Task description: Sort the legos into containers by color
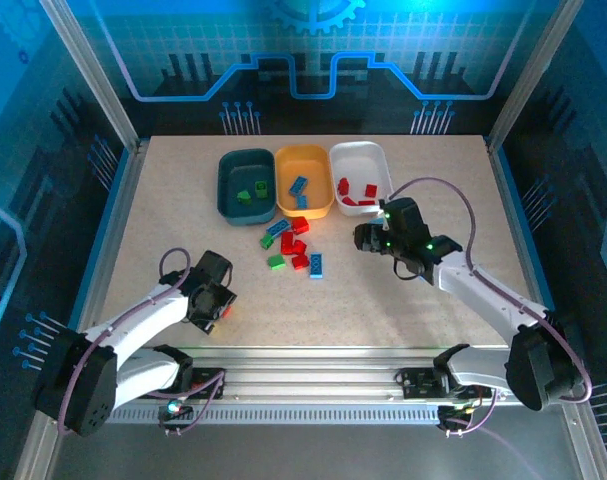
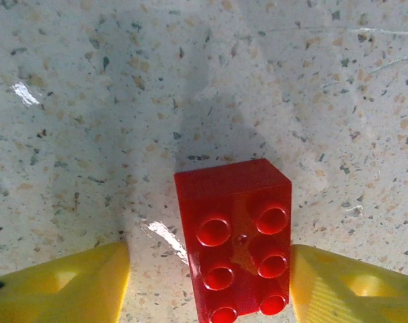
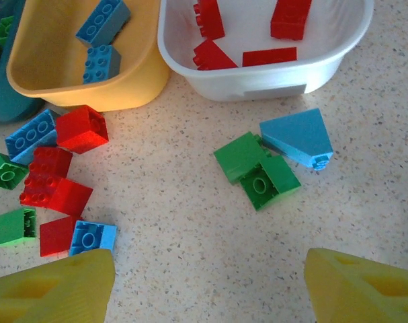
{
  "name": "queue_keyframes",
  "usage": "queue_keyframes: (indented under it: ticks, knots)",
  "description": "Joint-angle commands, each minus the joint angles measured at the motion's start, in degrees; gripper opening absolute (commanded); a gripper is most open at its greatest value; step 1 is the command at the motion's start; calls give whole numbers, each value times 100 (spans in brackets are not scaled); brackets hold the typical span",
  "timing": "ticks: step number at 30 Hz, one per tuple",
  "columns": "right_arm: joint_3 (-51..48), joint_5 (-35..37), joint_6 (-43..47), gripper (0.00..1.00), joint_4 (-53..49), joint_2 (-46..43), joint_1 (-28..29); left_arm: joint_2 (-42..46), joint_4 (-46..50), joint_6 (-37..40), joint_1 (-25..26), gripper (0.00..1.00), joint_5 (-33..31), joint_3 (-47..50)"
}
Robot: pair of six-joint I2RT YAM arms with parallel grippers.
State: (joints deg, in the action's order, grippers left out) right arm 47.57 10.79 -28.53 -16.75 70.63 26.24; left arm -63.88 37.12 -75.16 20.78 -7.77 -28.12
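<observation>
A red lego [image 2: 234, 239] lies studs-up on the table between my left gripper's [image 2: 210, 269] yellow fingers. The right finger touches its side and a gap remains on the left, so the jaws are open. In the top view this gripper [image 1: 215, 300] is low at the near left. My right gripper [image 3: 207, 269] [image 1: 368, 238] hovers open over bare table. Two green legos [image 3: 254, 168] and a light blue one [image 3: 298, 138] lie just ahead of it. The white tray [image 3: 257, 84] holds red legos, the orange-yellow tray [image 3: 123, 94] blue ones, and the dark teal tray [image 1: 223, 185] green ones.
A loose cluster of red, blue and green legos [image 1: 293, 245] lies in front of the trays, left of the right gripper. The three trays stand side by side at the table's far middle. Metal frame posts [image 1: 93, 80] and blue walls enclose the table.
</observation>
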Motion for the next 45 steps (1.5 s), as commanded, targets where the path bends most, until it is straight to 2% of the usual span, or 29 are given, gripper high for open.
queue_keyframes:
  ticks: [1,12,15,18,22,26,28,31,37,40,45]
  knots:
    - [-136,156,-161,76,197,-222,-4,-12,-31,-35,-39,58,-125,-12]
    - [-278,256,-224,76,243,-584,-5,67,-175,391,-30,34,-177,-36]
    - [-318,304,-240,76,293,-571,-5,30,-202,663,140,30,-113,-456]
    - [-316,331,-266,76,304,-479,-21,-336,-156,999,476,30,-158,-1309]
    - [-361,556,-404,75,243,-367,-104,-1369,-485,1777,894,29,26,-2855]
    - [-550,273,-727,75,375,-408,-387,-2665,-1318,2688,1249,24,324,-4299]
    - [-653,220,-822,75,410,-473,-480,-3401,-1456,3059,1301,21,435,-5082]
    - [-776,391,-914,75,393,-645,-540,-4343,-1831,3479,1309,22,906,-6112]
    - [-950,521,-1021,76,400,-945,-695,-6070,-1794,3910,1327,23,1751,-8193]
    - [-951,519,-1029,76,392,-952,-725,-6788,-1509,3975,1330,25,1833,-9113]
    - [-950,534,-1020,76,383,-894,-754,-7616,-1339,4032,1332,29,1702,-10109]
